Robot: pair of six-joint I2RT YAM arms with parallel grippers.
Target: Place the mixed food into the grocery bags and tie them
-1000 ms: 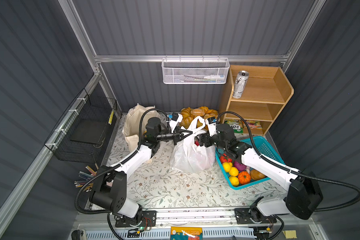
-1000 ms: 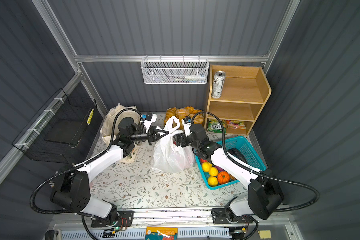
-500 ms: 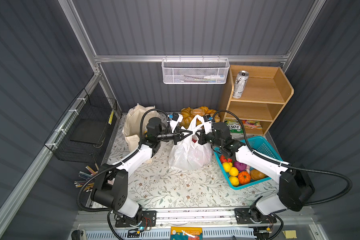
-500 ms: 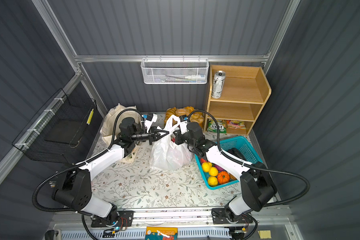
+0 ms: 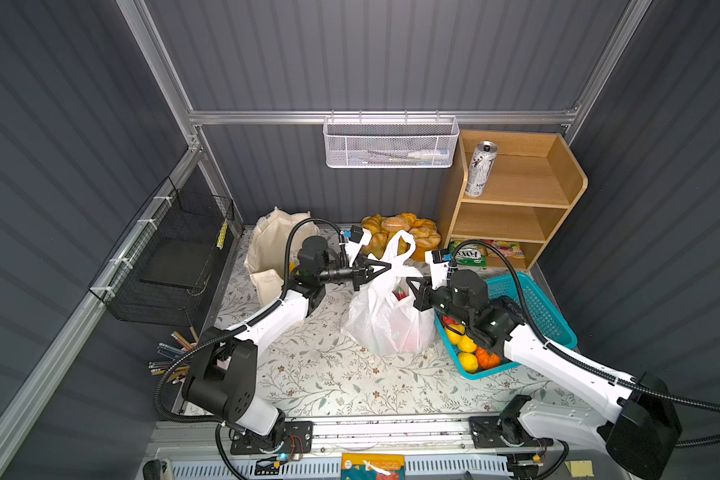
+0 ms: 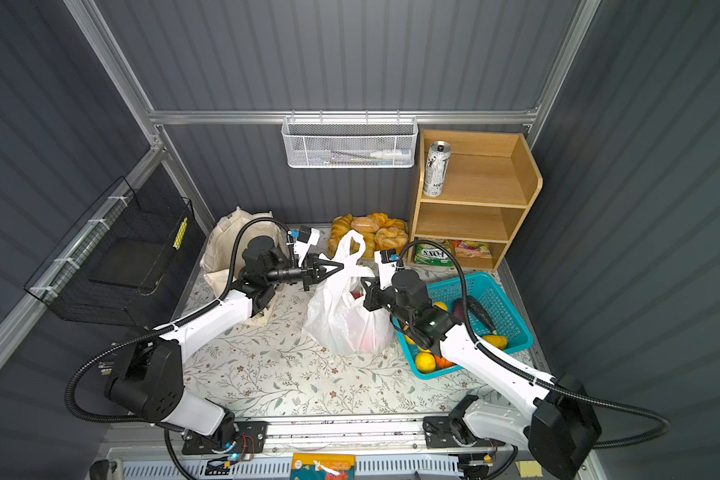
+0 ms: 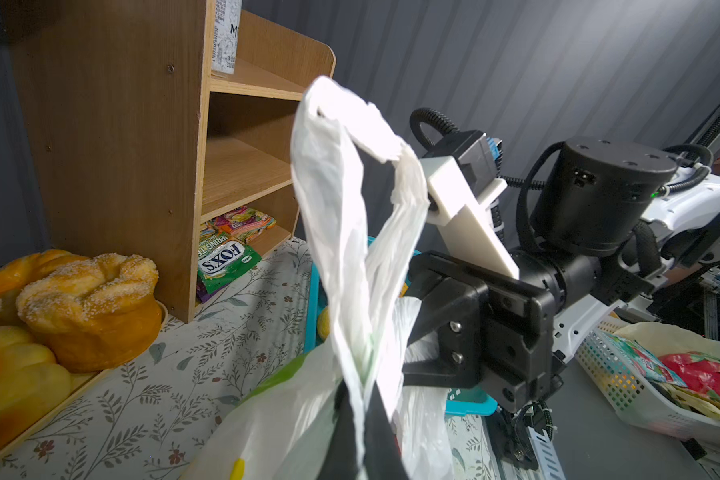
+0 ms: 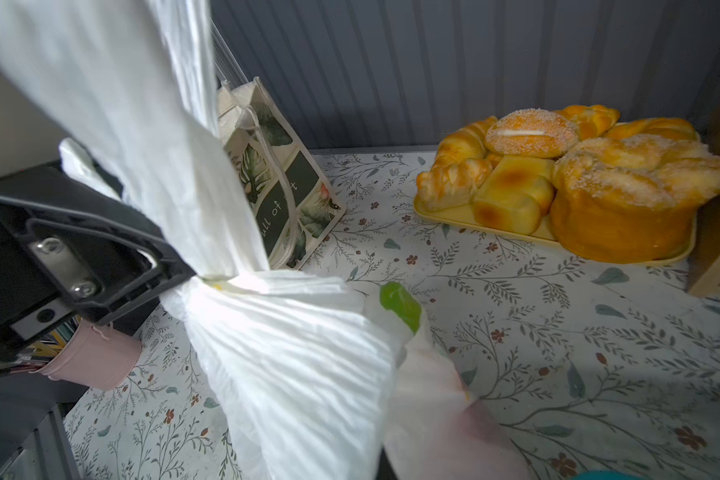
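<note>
Your left gripper [image 5: 386,269] and right gripper [image 5: 411,286] both clamp handles of the white plastic carrier bag [image 5: 385,328] mid-table, a dragon fruit [image 5: 399,293] inside. The drink can [image 5: 479,168] stands on the far-right shelf [image 5: 526,185].

The carrier bag [image 5: 387,320] is set mid-surface [image 5: 329,374], with the tote [image 5: 273,245] behind-left, the bread rolls [image 5: 400,230] behind and the mesh basket [image 5: 533,299] just beside on the right. In the shelf unit [image 5: 516,199] at back right, the drink can [image 5: 479,168] is stood on the top shelf and sweet packets [image 5: 474,253] are kept lowest.
</note>
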